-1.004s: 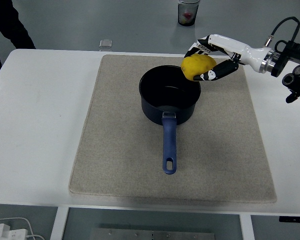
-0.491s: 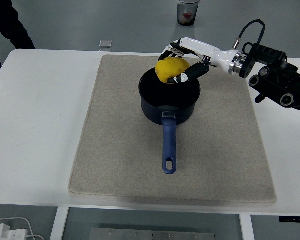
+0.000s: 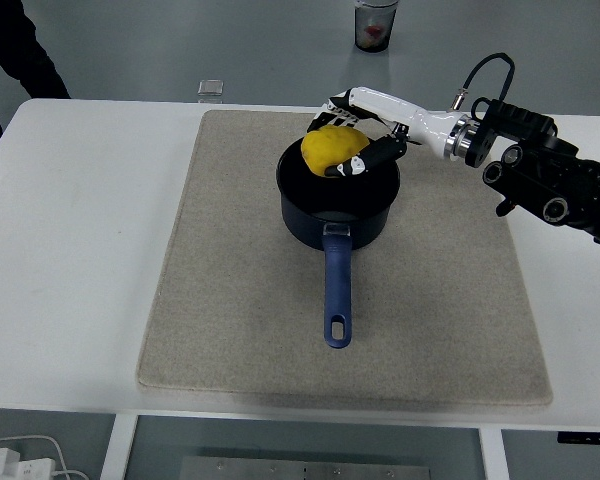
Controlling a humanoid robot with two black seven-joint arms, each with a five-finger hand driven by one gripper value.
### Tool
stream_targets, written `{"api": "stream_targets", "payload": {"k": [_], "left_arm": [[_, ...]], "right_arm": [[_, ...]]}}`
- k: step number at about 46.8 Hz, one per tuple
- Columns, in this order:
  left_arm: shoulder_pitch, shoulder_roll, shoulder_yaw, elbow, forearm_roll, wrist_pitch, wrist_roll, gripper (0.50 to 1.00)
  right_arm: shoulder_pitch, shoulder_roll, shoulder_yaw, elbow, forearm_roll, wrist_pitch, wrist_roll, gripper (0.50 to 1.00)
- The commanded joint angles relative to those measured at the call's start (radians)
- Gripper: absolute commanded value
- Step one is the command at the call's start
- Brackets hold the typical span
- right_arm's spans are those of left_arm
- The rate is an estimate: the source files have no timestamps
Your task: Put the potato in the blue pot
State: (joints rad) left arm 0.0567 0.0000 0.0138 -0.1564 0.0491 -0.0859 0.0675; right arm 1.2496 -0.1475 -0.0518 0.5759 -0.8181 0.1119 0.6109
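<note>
Yellow potato (image 3: pixel 332 150) hangs over the blue pot (image 3: pixel 335 205).

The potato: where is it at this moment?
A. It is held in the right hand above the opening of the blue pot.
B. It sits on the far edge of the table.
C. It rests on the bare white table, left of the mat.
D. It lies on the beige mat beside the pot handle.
A: the right hand grips the yellow potato over the far side of the blue pot's opening.
</note>
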Motion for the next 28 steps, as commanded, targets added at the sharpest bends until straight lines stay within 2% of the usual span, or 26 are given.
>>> {"api": "stream_targets", "payload": {"k": [1, 19, 20, 23, 26, 27, 28], "left_arm": [[0.000, 0.000, 0.000, 0.000, 0.000, 0.000, 0.000, 0.996], [0.000, 0.000, 0.000, 0.000, 0.000, 0.000, 0.000, 0.996], [0.000, 0.000, 0.000, 0.000, 0.000, 0.000, 0.000, 0.996], [0.000, 0.000, 0.000, 0.000, 0.000, 0.000, 0.000, 0.996], [0.000, 0.000, 0.000, 0.000, 0.000, 0.000, 0.000, 0.996], [0.000, 0.000, 0.000, 0.000, 0.000, 0.000, 0.000, 0.996], [0.000, 0.000, 0.000, 0.000, 0.000, 0.000, 0.000, 0.996]], "right_arm": [[-0.019, 0.016, 0.003, -0.005, -0.001, -0.002, 0.000, 0.500], [-0.027, 0.046, 0.012, -0.037, 0.002, -0.002, 0.000, 0.500], [-0.027, 0.046, 0.012, -0.037, 0.007, -0.002, 0.000, 0.513], [-0.027, 0.048, 0.010, -0.037, 0.043, 0.002, 0.000, 0.667], [-0.027, 0.048, 0.010, -0.037, 0.082, 0.008, 0.000, 0.843], [-0.027, 0.048, 0.010, -0.037, 0.091, 0.008, 0.000, 0.892], [-0.027, 0.048, 0.010, -0.037, 0.097, 0.011, 0.000, 0.909]]}}
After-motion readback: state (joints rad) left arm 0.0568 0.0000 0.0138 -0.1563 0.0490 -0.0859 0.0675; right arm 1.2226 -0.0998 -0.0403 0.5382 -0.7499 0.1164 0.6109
